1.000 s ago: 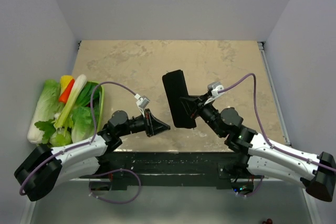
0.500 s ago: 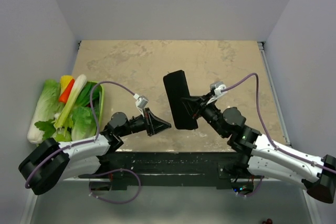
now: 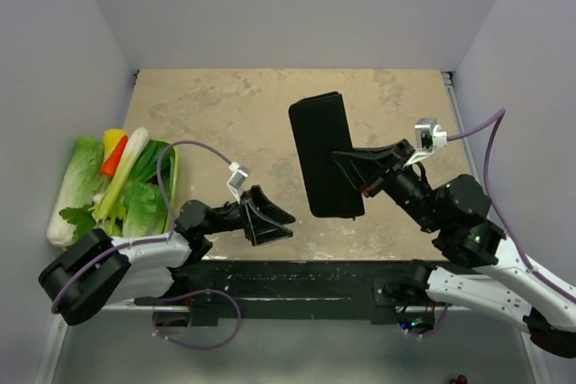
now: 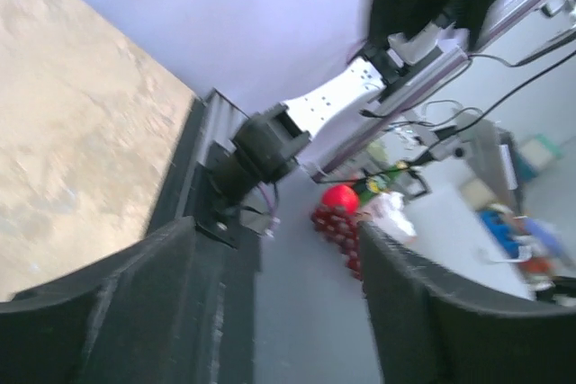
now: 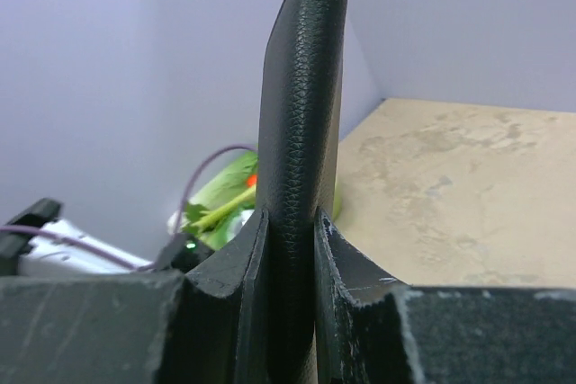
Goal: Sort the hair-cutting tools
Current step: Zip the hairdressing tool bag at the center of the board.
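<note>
Black case closed, contents unseen, clamped between right fingers, left fingers spread

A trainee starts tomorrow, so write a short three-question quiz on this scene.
1. True or false: the left gripper holds a comb.
2. What does the right gripper clamp? A) scissors B) the black case C) a razor
3. Fill in: in the top view, the vegetables lie at the table's ____ edge.
Key: 1 false, it is open and empty. 2 B. 3 left.
</note>
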### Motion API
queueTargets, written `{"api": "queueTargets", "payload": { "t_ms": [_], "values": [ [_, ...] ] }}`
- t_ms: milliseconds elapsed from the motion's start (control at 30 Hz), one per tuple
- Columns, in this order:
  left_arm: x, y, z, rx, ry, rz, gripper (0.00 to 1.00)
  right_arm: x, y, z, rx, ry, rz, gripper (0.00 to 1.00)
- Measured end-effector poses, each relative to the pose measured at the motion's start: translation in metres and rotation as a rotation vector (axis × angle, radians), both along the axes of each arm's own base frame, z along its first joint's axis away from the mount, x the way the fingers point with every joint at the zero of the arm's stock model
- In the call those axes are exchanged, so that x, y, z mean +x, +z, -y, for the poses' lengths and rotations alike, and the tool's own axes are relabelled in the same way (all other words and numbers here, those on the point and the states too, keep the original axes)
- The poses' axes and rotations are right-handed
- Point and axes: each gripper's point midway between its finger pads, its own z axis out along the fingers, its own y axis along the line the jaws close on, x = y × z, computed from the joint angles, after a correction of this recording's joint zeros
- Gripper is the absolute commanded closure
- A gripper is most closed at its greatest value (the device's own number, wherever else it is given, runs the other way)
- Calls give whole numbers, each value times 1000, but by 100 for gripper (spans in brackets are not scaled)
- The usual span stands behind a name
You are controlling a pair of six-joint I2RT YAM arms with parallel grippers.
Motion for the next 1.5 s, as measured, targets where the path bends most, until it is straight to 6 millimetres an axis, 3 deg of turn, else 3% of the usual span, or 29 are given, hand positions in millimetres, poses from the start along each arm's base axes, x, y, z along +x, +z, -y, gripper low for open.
{"api": "queueTargets", "payload": {
  "t_ms": [133, 167, 200, 467, 567, 933, 1300, 1400, 1433, 1500],
  "values": [
    [-4, -11, 6, 35, -72, -182, 7, -18, 22, 0, 23, 83, 5, 100],
    [-5, -9, 7, 31, -82, -203, 1, -22, 24, 0, 29, 103, 5, 100],
    [-6, -4, 7, 20, -92, -207, 1, -26, 25, 0, 32, 121, 2, 100],
    [-17, 78, 4, -149, -162, -102, 1, -49, 21, -5, 49, 247, -39, 100],
    [-18, 93, 3, -179, -173, -87, 1, -53, 17, -9, 59, 280, -54, 100],
    [-17, 120, 4, -220, -188, -57, 1, -51, -13, -35, 75, 352, -124, 100],
    [-17, 126, 4, -230, -194, -60, 1, -38, -41, -51, 52, 337, -158, 100],
    [-17, 126, 4, -231, -194, -58, 24, -35, -46, -52, 56, 322, -159, 100],
    [-17, 126, 4, -229, -194, -60, 39, -34, -46, -52, 59, 321, -159, 100],
    [-17, 126, 4, -227, -193, -62, 53, -35, -44, -52, 70, 323, -152, 100]
  ]
}}
